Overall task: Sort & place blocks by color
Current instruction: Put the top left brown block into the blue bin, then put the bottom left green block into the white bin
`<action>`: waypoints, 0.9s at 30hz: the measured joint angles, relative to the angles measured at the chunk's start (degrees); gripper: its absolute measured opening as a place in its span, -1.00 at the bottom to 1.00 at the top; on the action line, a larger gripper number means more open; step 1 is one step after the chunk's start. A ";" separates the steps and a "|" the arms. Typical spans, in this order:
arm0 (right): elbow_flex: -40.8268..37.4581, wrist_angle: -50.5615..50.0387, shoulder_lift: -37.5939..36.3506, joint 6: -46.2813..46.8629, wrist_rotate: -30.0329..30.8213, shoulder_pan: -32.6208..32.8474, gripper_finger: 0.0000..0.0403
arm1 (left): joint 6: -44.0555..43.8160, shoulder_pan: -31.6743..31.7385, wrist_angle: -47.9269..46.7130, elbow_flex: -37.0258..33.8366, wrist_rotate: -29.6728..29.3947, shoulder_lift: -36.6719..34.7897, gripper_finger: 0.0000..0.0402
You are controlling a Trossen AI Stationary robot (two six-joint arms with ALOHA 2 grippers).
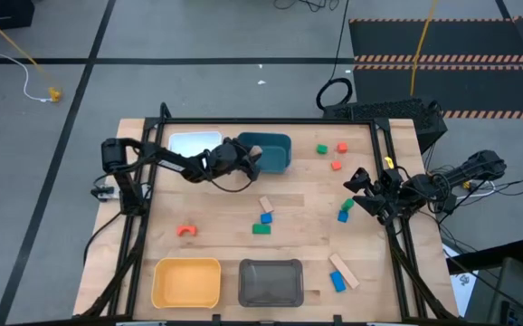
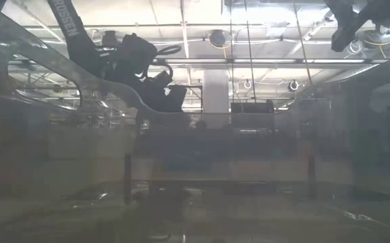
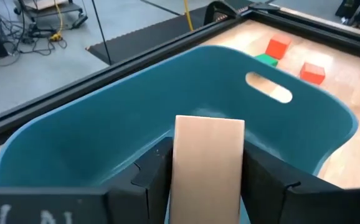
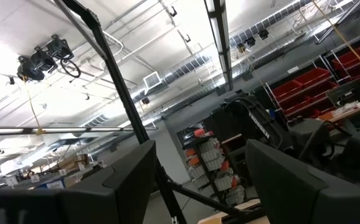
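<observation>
My left gripper (image 1: 251, 159) reaches over the teal bin (image 1: 275, 154) at the table's far side, shut on a tan wooden block (image 3: 208, 158). The bin's hollow (image 3: 136, 118) lies just beyond the block. Loose blocks rest flat on the table: a green one (image 1: 321, 148) and two red ones (image 1: 342, 147) (image 1: 337, 165) right of the bin, and tan (image 1: 266, 205), blue (image 1: 266, 218) and green (image 1: 261, 229) ones mid-table. My right gripper (image 1: 361, 188) waits open at the right edge, pointing upward, nothing between its fingers. My left gripper pinches the tan block by its two long sides (image 3: 181, 177) between its two fingers (image 3: 152, 174). The fingers slant down from the table's left toward the bin. The block sticks out beyond the fingertips, lifted clear above the teal bin's near rim.
A white bin (image 1: 194, 143) stands left of the teal one. A yellow bin (image 1: 187, 282) and a grey bin (image 1: 271, 282) stand at the near edge. An orange block (image 1: 185, 231), blue and green blocks (image 1: 345, 210), and a tan bar (image 1: 343, 270) with a blue block (image 1: 337, 282) lie around.
</observation>
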 joint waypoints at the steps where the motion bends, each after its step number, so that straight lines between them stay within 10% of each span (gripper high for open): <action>1: 0.00 0.00 0.00 0.02 0.01 -0.02 0.20 | 0.38 0.04 -0.12 0.00 0.01 0.00 -0.13; 14: -0.02 0.02 0.00 0.00 0.01 0.00 0.20 | 8.25 -1.51 1.34 0.00 4.46 -3.66 0.03; 27: -0.02 0.02 -0.02 0.00 0.01 -0.01 0.20 | 6.73 -14.86 -18.47 -0.04 9.19 -12.46 -0.03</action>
